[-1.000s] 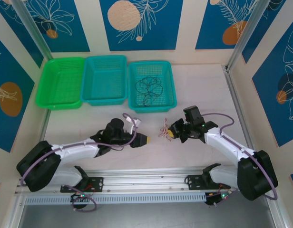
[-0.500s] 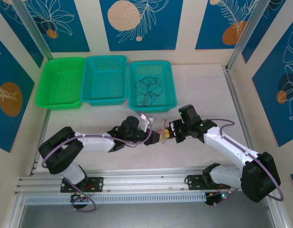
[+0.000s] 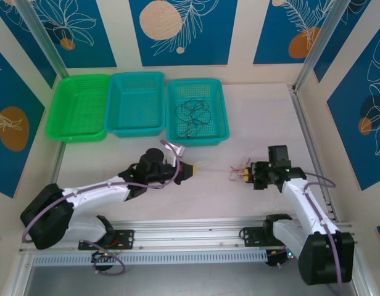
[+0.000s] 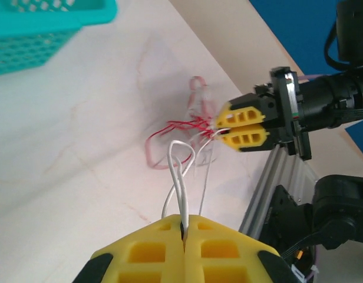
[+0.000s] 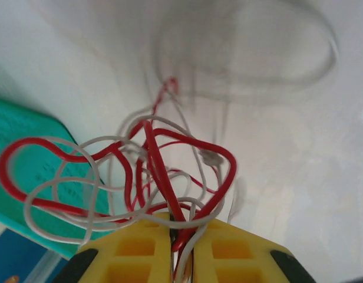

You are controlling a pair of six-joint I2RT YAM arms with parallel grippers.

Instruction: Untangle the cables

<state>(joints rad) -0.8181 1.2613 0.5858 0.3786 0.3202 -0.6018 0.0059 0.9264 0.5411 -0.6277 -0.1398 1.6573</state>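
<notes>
The hands are drawing apart after meeting mid-desk. The left hand [image 4: 184,223], pressed together, is pinching a loop of the white cable [image 4: 180,171] and hauling it leftward. The right hand [image 5: 181,230] is clamping the red cable [image 5: 155,159], with white strands still wound through it. They're hanging well above the desk [image 3: 258,111], so the knot is only starting to loosen. The black cable [image 3: 195,114] is already lying in the teal basket [image 3: 222,132].

Green basket [image 3: 81,78], middle teal basket [image 3: 137,75], right teal basket [image 3: 194,82] abreast on table [image 3: 259,117]
</notes>
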